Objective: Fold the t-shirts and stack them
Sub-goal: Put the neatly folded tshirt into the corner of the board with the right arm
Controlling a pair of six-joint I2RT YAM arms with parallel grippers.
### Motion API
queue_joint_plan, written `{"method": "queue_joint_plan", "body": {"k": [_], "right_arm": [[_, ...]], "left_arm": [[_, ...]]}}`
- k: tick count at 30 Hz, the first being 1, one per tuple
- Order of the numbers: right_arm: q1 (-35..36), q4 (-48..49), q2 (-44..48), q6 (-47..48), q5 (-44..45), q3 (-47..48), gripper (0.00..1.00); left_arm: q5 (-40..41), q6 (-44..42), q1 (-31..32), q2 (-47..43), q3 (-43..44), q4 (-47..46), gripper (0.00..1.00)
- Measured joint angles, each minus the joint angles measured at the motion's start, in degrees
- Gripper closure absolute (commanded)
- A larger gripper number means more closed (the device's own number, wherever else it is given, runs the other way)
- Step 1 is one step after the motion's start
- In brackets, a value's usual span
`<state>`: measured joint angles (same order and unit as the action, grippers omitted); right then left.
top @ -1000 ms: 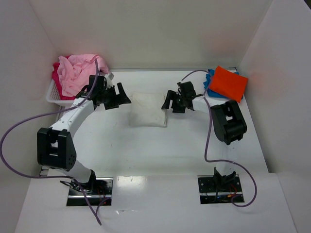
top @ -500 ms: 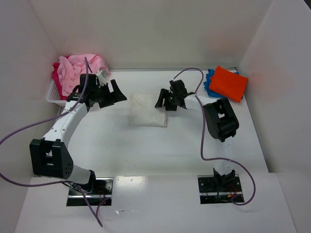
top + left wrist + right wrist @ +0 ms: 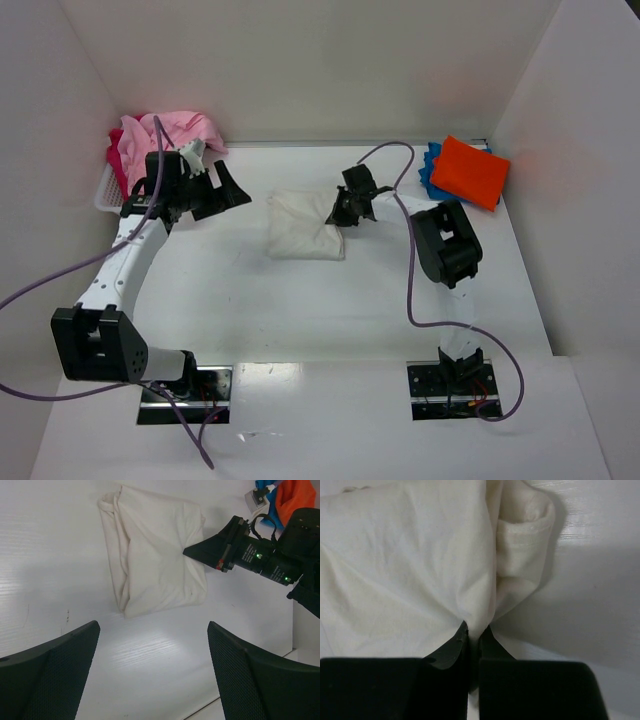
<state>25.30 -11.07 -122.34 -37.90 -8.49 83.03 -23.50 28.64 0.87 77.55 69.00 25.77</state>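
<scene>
— Right of the basket [image 3: 108, 190], out on the worktop [image 3: 300, 320], what lies there?

— One cream-white t-shirt [image 3: 298, 225], folded into a rough rectangle. Its cloth is soft and creased. A rolled, bunched edge runs along the side opposite the pinch, and the right wrist view shows a stitched hem tucked into a fold.

— The pinch?

— The right gripper [image 3: 338, 214] has its jaws closed on a small bite of that cloth, at the shirt's edge farthest from the basket. Wrinkles fan out from the spot where the jaws meet.

— And the other arm?

— The left gripper [image 3: 222, 198] hangs between the basket and the cream-white t-shirt, tilted toward the shirt. Its jaws stand wide apart with nothing in them.

— What about the remaining shirts?

— A light pink t-shirt [image 3: 170, 135] sits crumpled in the basket, heaped above the rim. A red-magenta t-shirt [image 3: 118, 170] shows beneath it on the basket's left side. Far right of the basket, well past the cream-white one, an orange t-shirt [image 3: 468, 170] lies folded flat on a blue t-shirt [image 3: 430, 165]. Only a strip of the blue one shows, on the side facing the basket.
</scene>
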Motion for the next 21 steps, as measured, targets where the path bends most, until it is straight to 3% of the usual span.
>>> {"method": "queue_joint_plan", "body": {"k": [9,21], "right_arm": [[-0.18,-11.75,-1.11,6.96,7.96,9.77,1.00],[-15.39,-20.48,-2.42,22.83,12.88,27.25,1.00]], "left_arm": [[-1.33,-0.26,-0.38,-0.70,0.01,1.26,0.04],[-2.36,-1.56,-0.38,-0.42,0.02,1.73,0.04]]}}
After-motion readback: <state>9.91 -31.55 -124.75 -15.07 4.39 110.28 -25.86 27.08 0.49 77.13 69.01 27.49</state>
